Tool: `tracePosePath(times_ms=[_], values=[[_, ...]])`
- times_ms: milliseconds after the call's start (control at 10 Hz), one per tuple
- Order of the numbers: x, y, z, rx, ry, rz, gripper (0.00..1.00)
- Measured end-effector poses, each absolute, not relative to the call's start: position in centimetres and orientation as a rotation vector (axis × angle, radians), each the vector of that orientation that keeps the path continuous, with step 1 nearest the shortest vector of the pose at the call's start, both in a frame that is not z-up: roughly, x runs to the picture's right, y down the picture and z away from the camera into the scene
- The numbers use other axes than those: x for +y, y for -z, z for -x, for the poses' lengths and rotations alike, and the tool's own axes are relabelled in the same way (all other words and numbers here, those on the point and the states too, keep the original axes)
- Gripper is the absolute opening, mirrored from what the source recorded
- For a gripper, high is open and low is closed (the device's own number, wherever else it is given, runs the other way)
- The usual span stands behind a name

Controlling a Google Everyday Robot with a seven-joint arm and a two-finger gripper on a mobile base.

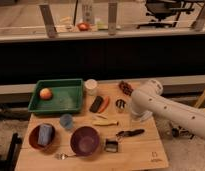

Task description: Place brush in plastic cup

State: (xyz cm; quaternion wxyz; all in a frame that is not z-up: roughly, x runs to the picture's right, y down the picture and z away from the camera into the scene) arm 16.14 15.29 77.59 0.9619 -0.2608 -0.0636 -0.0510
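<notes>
The brush (130,133) is seen lying flat on the worktop (141,156) towards the right front, just beside the yellow banana (105,121) and well apart from the blue cup (66,120). The pincer (138,118) is located just behind the brush, at the end of the white arm (168,107). Whether it is open or closed cannot be told.

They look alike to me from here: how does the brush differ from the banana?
The brush is dark, with a black handle; the banana is yellow. The brush lies nearer the front edge of the table and further right; the banana lies closer to the middle. Both are slim, similar in length, and lie flat on the table. The gripper hangs right of the banana, just behind the brush.
</notes>
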Motion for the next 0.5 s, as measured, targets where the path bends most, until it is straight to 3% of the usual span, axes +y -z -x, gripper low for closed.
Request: tracePosePath(times_ms=[500], values=[[19.7, -79.7, -14.8, -0.152, 0.158, 0.595, 0.8]])
